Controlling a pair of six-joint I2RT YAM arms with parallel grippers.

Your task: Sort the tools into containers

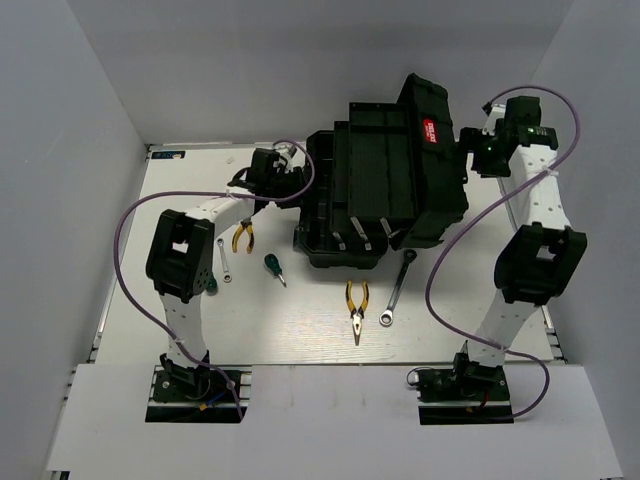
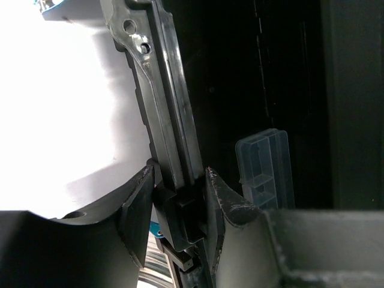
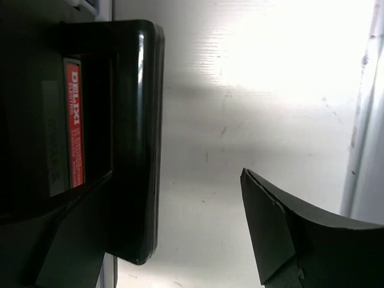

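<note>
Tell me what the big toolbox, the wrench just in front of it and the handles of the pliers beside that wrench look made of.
Toolbox: probably moulded black plastic, semi-gloss, with soft highlights along its edges. Wrench: bare metal, silvery and bright. Pliers handles: yellow grips, likely plastic or rubber coating; too small to tell which.

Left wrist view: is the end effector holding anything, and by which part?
The left end effector grips the black toolbox by the thin rim of its edge.
</note>
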